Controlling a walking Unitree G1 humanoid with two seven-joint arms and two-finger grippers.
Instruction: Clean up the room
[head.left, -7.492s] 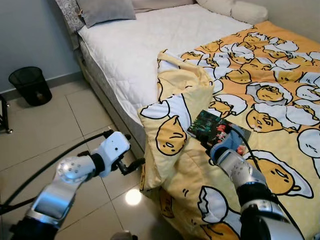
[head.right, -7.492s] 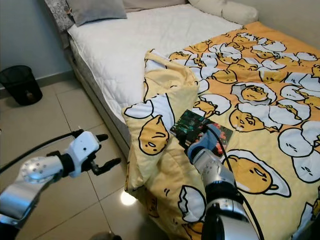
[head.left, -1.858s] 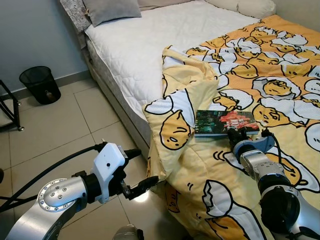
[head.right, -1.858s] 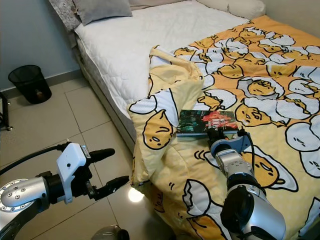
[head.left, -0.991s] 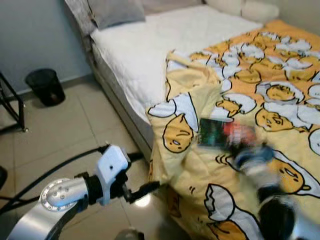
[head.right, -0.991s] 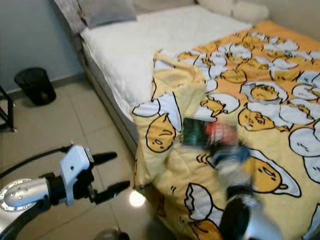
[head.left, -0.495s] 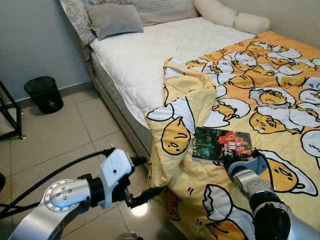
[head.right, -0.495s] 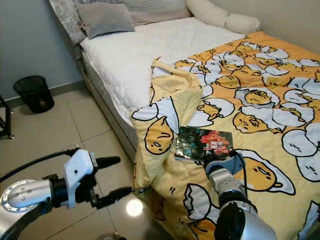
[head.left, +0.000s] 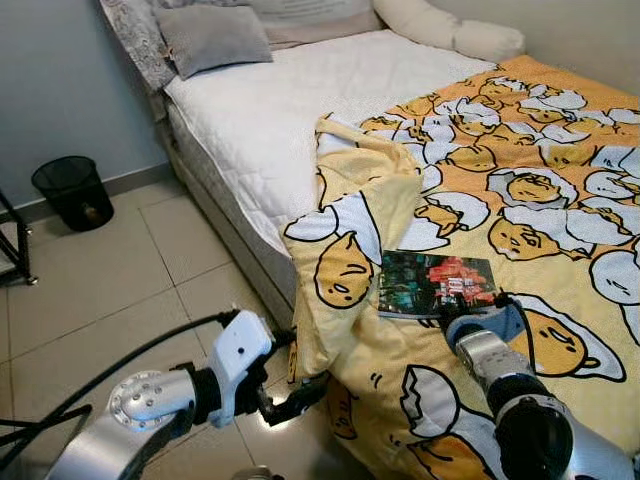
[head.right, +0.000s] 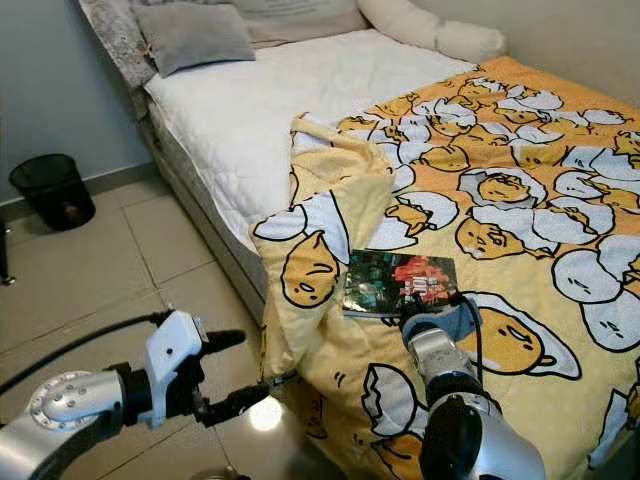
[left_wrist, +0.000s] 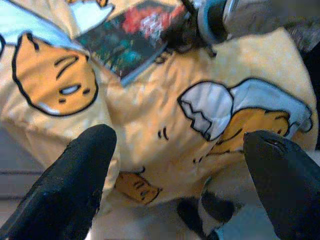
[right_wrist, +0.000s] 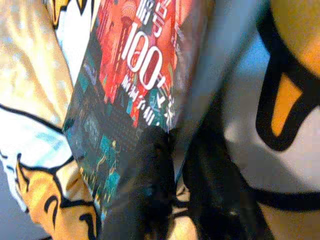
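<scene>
A thin paperback book with a dark green and red cover (head.left: 437, 285) lies flat on a yellow duvet printed with cartoon egg characters (head.left: 520, 200), near the bed's long floor-side edge where the duvet bunches and hangs down. The right gripper (head.left: 455, 310) is clenched on the book's near edge, one black finger (right_wrist: 145, 195) on the cover and one under it, probably to lift it away for tidying. The cover shows "100" in large white numerals; the characters around it are too blurred to read. The left gripper (head.right: 232, 372) hovers spread wide over the tiled floor (head.left: 90, 270) beside the bed.
</scene>
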